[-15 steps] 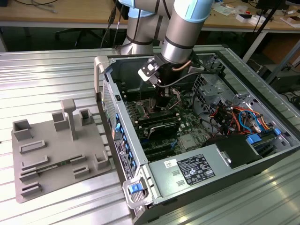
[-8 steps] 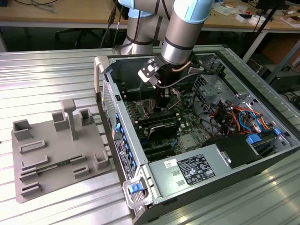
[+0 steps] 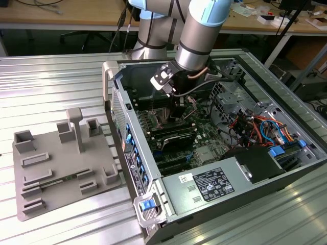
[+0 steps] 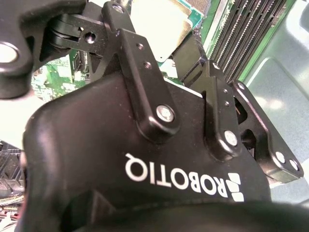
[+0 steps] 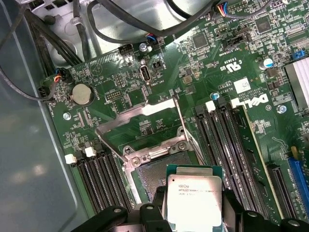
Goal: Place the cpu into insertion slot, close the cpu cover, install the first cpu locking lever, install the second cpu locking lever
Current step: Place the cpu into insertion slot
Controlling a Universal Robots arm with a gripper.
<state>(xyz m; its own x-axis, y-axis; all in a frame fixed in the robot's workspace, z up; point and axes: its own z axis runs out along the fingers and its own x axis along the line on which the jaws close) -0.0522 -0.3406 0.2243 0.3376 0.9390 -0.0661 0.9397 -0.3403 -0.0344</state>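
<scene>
The gripper [image 5: 192, 208] is clamped on the cpu [image 5: 194, 191], a silver-faced, green-edged square partly over the open insertion slot [image 5: 154, 166]. The cpu cover [image 5: 145, 110] stands raised, and memory slots [image 5: 227, 145] crowd both sides.

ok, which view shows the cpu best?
First wrist view: the cpu shows its silver face, held in the end effector. Second wrist view catches a pale part of it past the end effector. In the exterior view the arm stands in front of it.
</scene>
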